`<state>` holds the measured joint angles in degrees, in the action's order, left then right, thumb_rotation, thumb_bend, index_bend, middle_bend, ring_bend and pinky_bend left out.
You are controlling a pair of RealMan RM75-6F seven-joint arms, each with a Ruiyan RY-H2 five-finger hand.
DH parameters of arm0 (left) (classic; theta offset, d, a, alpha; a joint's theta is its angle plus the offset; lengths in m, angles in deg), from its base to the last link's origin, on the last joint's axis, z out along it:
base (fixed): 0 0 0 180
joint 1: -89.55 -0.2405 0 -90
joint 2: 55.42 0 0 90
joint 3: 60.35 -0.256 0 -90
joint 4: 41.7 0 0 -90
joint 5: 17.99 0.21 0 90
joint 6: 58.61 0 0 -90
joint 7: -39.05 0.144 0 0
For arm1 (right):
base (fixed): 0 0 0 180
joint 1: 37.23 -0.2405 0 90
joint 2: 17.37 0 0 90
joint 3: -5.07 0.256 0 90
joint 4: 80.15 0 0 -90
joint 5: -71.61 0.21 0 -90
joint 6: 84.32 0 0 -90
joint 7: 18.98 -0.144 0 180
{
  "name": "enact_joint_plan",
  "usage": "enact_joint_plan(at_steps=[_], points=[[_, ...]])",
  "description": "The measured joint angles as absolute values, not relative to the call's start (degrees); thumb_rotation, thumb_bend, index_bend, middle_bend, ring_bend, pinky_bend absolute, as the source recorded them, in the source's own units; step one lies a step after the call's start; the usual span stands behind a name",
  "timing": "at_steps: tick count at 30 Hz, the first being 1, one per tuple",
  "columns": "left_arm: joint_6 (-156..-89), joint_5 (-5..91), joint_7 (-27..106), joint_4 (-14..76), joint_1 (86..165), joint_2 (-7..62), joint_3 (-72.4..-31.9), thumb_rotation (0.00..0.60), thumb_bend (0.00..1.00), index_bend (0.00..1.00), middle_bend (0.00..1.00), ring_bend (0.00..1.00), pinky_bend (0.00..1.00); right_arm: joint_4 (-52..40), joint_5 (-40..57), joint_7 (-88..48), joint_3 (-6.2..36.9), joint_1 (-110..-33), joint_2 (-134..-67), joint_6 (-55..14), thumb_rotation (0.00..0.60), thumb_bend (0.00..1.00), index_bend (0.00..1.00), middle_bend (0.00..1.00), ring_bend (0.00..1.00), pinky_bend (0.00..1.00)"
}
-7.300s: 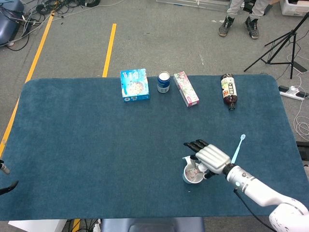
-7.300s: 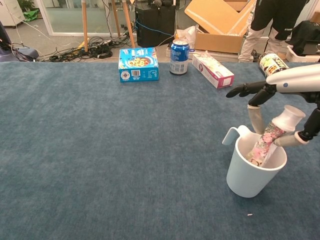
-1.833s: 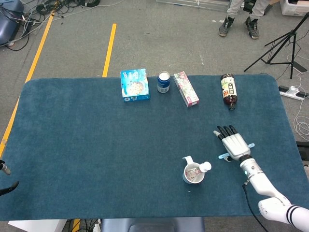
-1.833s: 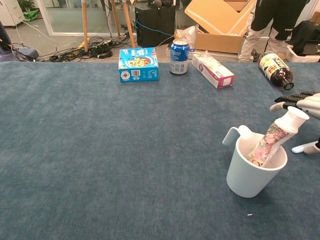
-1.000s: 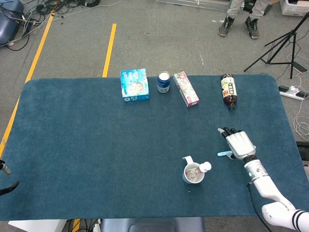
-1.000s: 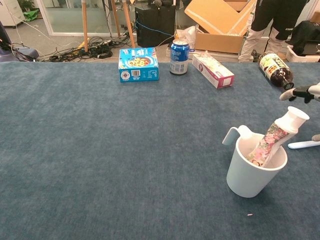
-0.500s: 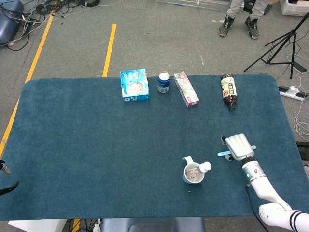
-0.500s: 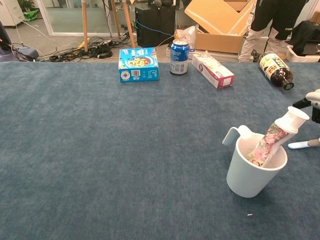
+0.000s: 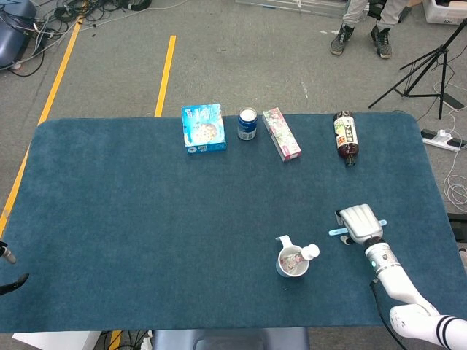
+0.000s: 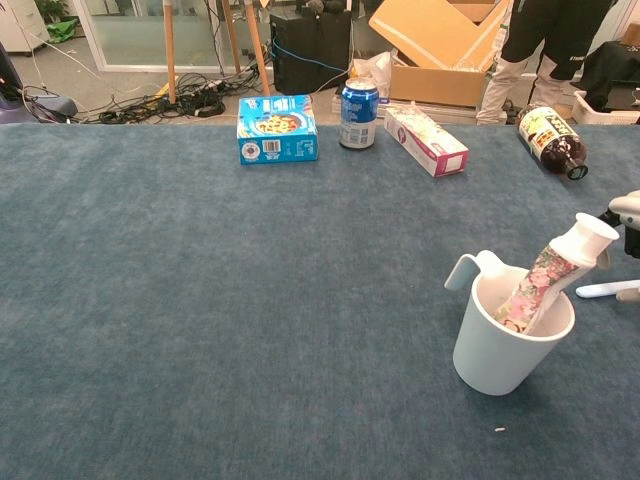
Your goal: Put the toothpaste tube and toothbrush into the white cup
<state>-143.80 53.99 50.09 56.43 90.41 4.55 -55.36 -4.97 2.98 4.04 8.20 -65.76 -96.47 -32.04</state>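
no legible writing on blue box [image 10: 277, 129]

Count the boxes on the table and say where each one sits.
2. The blue box lies at the far edge, left of the blue can; the pink box lies just right of that can. None seem hidden.

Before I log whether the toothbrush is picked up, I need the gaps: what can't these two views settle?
- Right hand over toothbrush: head view, the hand's back hides its fingers, so a grip can't be confirmed.
- Chest view: frame edge cuts off the right hand, only a sliver shows.
- Left hand: only partly in head view, cut off by the left edge.
- Toothpaste tube bottom: hidden inside white cup.
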Motion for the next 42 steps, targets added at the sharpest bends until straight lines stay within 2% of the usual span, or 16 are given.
enact_joint_plan(at_steps=[29, 42], points=[[-143.76, 54.14, 50.06, 56.52, 90.40, 4.48, -55.47, 0.600, 0.11, 0.54, 0.33, 0.36, 0.41, -7.02, 7.24, 4.95, 7.71, -67.83, -97.87, -36.31, 0.600, 0.18, 0.54, 1.00, 1.00, 1.00], [-143.97, 54.37, 49.96, 56.61, 90.31, 4.44, -55.52, 0.600, 0.11, 0.54, 0.33, 0.36, 0.41, -7.44, 8.11, 4.75, 7.39, -68.34, -98.22, -37.07, 0.600, 0.27, 0.60, 1.00, 1.00, 1.00]])
